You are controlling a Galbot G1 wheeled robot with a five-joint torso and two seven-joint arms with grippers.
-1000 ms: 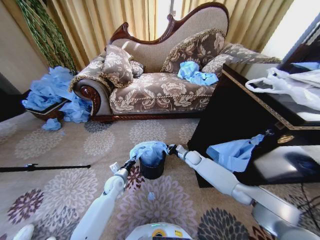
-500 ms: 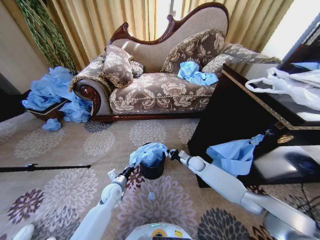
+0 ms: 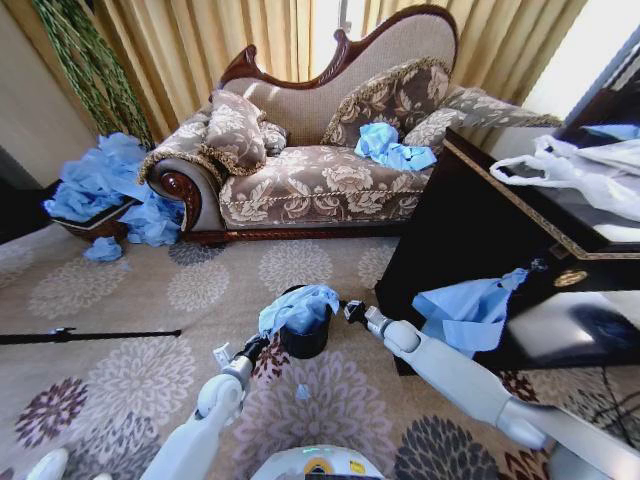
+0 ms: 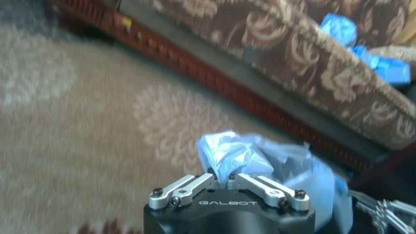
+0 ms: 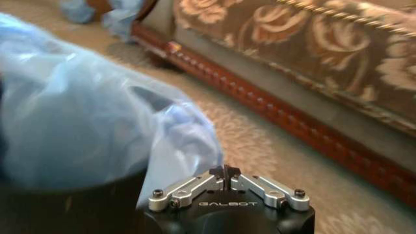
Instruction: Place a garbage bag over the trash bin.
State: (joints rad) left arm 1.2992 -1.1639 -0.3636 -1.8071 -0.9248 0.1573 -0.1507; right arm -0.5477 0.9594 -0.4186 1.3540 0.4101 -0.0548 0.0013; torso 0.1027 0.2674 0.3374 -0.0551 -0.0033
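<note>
The black trash bin stands on the patterned carpet in front of the sofa. A crumpled light-blue garbage bag lies over its top, and part of the rim shows at the back. My left gripper is low at the bin's left side, shut on the garbage bag at a fold of its edge. My right gripper is at the bin's right side, shut at the edge of the garbage bag, which hangs over the dark bin wall.
A brown floral sofa stands behind the bin with blue bags on its seat. A black cabinet at the right carries white bags. A pile of blue bags lies far left. A black rod lies on the carpet.
Both grippers have come up and back toward me beside the bin. The bag has sunk lower over the bin's front, baring the rear rim.
</note>
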